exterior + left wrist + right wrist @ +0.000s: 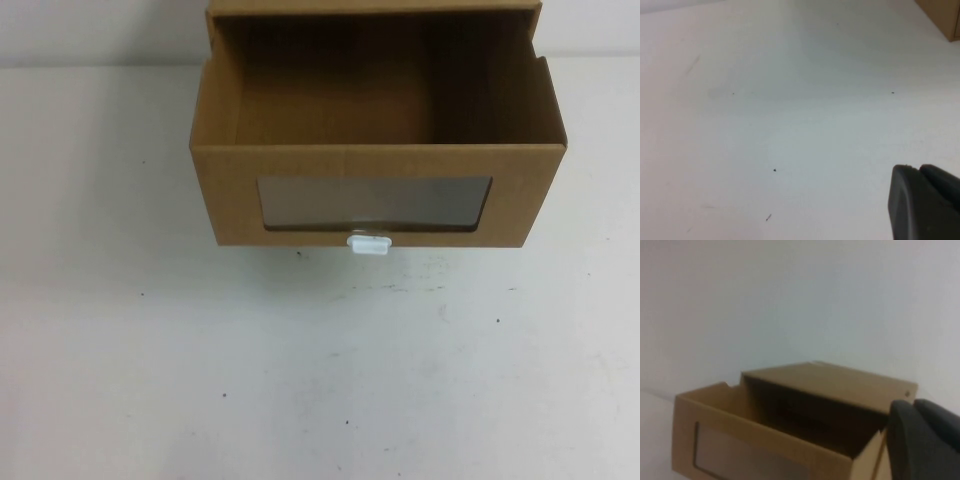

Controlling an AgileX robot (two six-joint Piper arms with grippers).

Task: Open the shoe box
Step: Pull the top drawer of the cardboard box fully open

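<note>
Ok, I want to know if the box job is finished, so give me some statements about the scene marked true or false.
1. The shoe box stands open, its drawer pulled out of the sleeve. True.
2. A shoe lies in the drawer. False: what shows of the inside is empty.
3. A white tab sits under the window on the front wall. True.
4. The right pincer grips the tab. False: it is shut on nothing and hangs clear of the box, beside it.
5. The left pincer hangs over bare table, away from the box. True.
</note>
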